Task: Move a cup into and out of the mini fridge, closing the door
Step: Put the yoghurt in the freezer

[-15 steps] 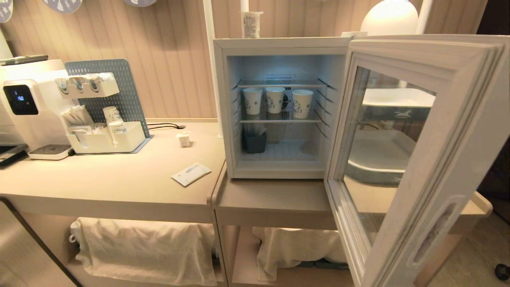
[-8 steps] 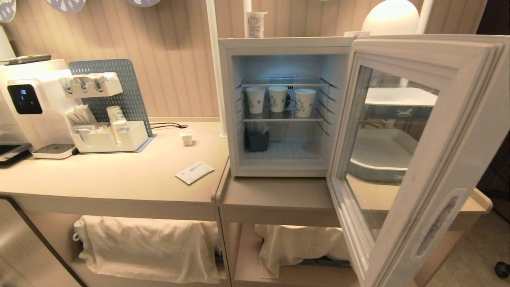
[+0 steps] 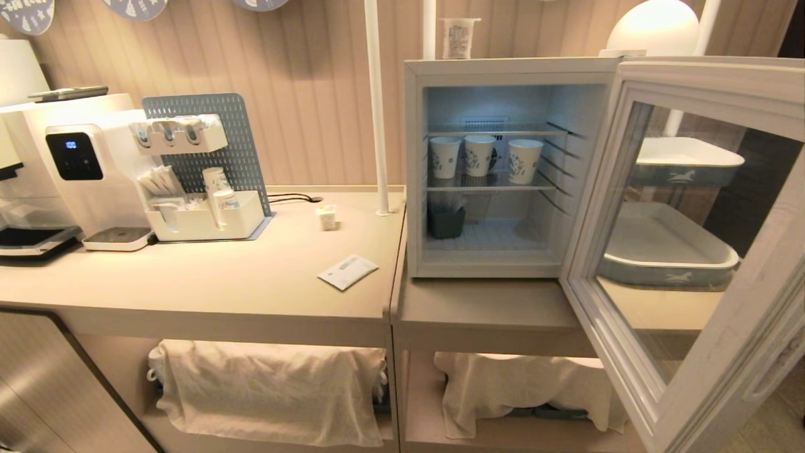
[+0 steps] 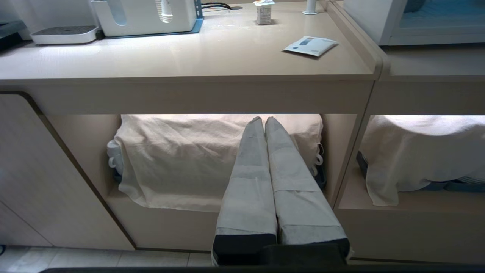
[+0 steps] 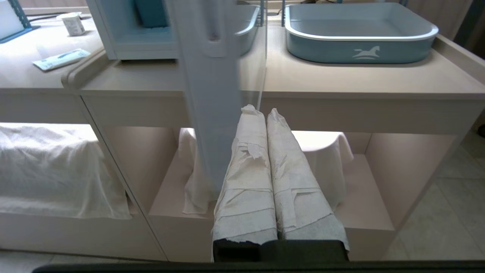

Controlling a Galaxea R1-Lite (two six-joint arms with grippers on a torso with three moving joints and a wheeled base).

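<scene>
The tiny white cup (image 3: pixel 326 218) (image 4: pixel 263 10) (image 5: pixel 72 24) stands on the counter left of the mini fridge (image 3: pixel 497 66), near a white pole. The door (image 3: pixel 704 251) is swung wide open toward me on the fridge's right; its edge (image 5: pixel 210 94) shows in the right wrist view. Neither arm is in the head view. My left gripper (image 4: pixel 264 120) is shut and empty, low before the counter's lower shelf. My right gripper (image 5: pixel 261 110) is shut and empty, low beside the door's edge.
Three patterned paper cups (image 3: pixel 481 155) stand on the fridge's wire shelf, with a dark bin (image 3: pixel 445 220) below. A flat packet (image 3: pixel 347 271) lies on the counter. A coffee machine (image 3: pixel 75 170) and organiser (image 3: pixel 201 207) stand at left. Blue trays (image 5: pixel 360 36) sit right of the fridge. Cloths (image 3: pixel 270 390) cover the lower shelves.
The whole head view has shifted to the right, so the camera has moved leftward. Nothing on the counter or in the fridge has moved.
</scene>
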